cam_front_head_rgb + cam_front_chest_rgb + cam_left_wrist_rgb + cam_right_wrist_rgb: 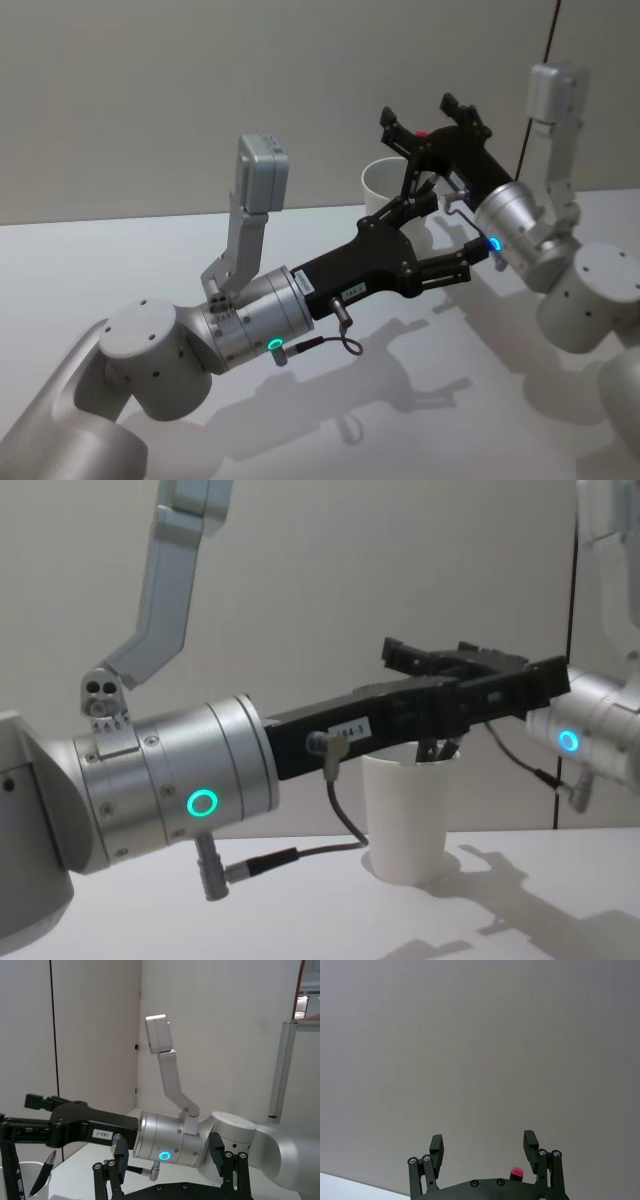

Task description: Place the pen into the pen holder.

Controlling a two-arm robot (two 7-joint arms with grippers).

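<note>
From the head camera, the white paper cup (390, 190) stands upright on the white table (300, 260) by the wall, with the left gripper (447, 243) spread wide beside its rim and the right gripper (418, 113) raised above and behind it, fingers apart and empty. From the left wrist camera, a dark pen (41, 1173) leans inside the cup (25, 1180). From the chest camera, the left arm's black gripper (440, 695) reaches across just above the cup (408, 815).

1. The pen holder (408, 820) is just a plain white paper cup, tapered, standing upright on the white table near the back wall.
2. The pen (41, 1173) is dark and leans tilted inside the cup, tip up.
</note>
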